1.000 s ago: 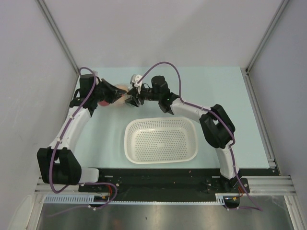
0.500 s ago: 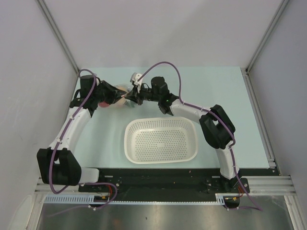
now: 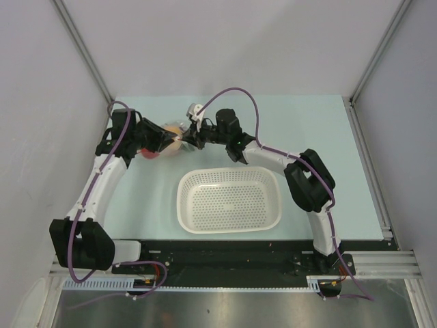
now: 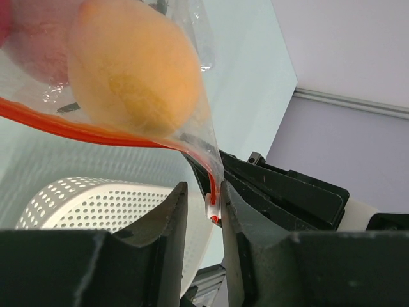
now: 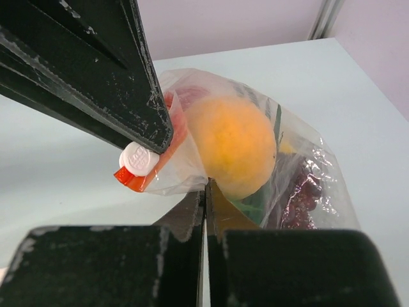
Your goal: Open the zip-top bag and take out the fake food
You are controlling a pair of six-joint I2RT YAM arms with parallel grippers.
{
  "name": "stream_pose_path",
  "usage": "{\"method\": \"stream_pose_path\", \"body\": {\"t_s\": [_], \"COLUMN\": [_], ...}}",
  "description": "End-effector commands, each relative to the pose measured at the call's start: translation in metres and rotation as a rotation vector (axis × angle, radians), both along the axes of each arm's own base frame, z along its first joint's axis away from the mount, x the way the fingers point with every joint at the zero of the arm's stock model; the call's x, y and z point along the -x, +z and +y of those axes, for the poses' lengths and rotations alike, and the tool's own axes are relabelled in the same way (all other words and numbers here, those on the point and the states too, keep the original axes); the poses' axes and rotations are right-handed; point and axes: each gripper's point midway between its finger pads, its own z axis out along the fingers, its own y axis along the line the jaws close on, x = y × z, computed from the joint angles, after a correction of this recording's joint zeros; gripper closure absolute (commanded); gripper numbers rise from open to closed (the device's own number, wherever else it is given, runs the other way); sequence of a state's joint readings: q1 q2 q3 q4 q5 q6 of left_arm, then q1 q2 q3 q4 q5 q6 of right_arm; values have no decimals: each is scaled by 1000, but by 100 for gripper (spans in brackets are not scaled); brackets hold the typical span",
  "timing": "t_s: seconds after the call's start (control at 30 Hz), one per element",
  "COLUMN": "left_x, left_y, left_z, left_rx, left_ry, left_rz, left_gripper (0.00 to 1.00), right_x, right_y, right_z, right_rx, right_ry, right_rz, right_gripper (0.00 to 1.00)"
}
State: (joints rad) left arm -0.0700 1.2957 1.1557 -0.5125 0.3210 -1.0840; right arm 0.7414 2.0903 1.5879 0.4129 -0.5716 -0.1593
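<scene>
Your left gripper [image 4: 204, 197] is nearly closed around the end of the red zip strip [image 4: 96, 131]. Your right gripper [image 5: 205, 192] is clamped tight on film beside the orange fruit [image 5: 233, 144]. The zip-top bag [image 3: 171, 133] hangs between them, beyond the basket [image 3: 229, 199]. The film looks light, thin and slippery, so hold the stiffer strip.

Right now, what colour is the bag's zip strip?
Red-orange; zip strip of the zip-top bag, best in left wrist view.

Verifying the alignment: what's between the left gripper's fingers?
In the left wrist view, the red zip strip of the bag sits between the left gripper fingers.
</scene>
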Motion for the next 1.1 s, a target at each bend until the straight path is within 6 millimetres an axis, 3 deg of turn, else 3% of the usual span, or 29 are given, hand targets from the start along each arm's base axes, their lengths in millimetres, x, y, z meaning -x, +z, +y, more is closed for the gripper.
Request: {"method": "stream_pose_path", "body": {"t_s": [0.0, 0.37, 0.63, 0.93, 1.07], "left_x": [3, 0, 3, 8, 6], "left_y": [23, 34, 27, 16, 16], "left_z": [-6, -16, -23, -29, -27], "left_rx": [50, 110, 130, 136, 133], "left_ry": [1, -23, -47, -61, -48], "left_rz": [-25, -63, -53, -20, -26], "left_gripper": [68, 67, 72, 67, 78], "right_x": [-2, -2, 2, 4, 4], "right_y": [55, 55, 57, 56, 57], "right_z": [-6, -3, 2, 5, 6], "right_rx": [-72, -67, -63, -53, -52], "right_ry": [-2, -12, -8, -9, -12], "right_rz": [-106, -101, -106, -114, -117], "right_gripper": [100, 100, 100, 100, 100]}}
